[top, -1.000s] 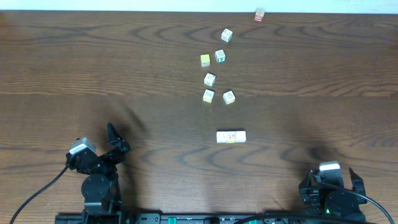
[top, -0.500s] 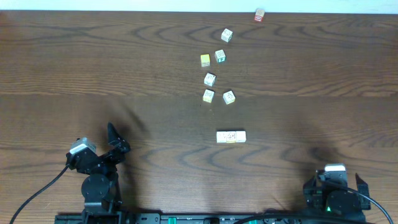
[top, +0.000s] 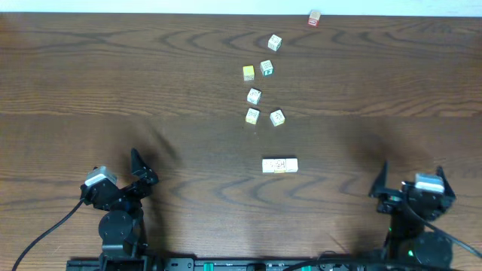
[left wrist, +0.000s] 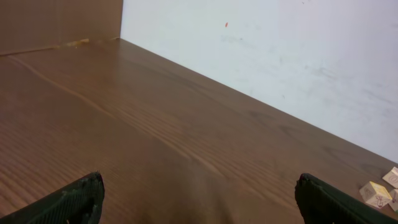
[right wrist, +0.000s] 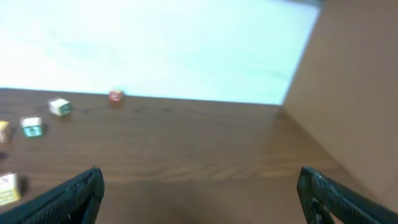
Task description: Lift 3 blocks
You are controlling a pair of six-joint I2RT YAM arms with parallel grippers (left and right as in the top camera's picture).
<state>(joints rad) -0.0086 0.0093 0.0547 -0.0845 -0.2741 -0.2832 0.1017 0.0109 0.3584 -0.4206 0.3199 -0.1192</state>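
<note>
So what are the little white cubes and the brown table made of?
The small pale cubes look like matte wood with printed marks on cream faces, though plastic is possible. The dark brown table looks like wood or wood-look laminate: wavy grain lines, slight sheen.

A dark brown wood-grain worktop (top: 113,75) fills the view, with a plain white wall (left wrist: 280,50) along its far edge and a brown panel (right wrist: 354,93) at one side. A small red cube (top: 314,19) sits alone by the far edge. Nearer the middle, a bright yellow cube (top: 248,73) lies just beside a pale cube with teal marks (top: 266,68).
</note>
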